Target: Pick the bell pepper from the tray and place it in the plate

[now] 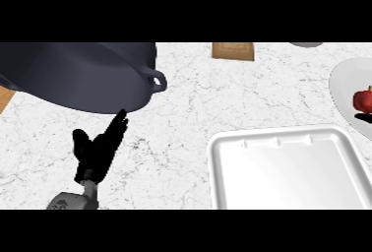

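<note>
Head view: bell pepper already on plate, right of white tray. Our left hand left of tray, fingers straight, holding nothing, tips near dark pot. Right hand mostly out of view. We judge placing done; next, retreat only.

One tray, one plate, one bell pepper — one pot.

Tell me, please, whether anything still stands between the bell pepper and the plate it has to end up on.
Nothing visible does. The red bell pepper already shows over the white plate at the view's right edge, clear of the white tray. A dark shape just below it is a fingertip of the right hand.
</note>
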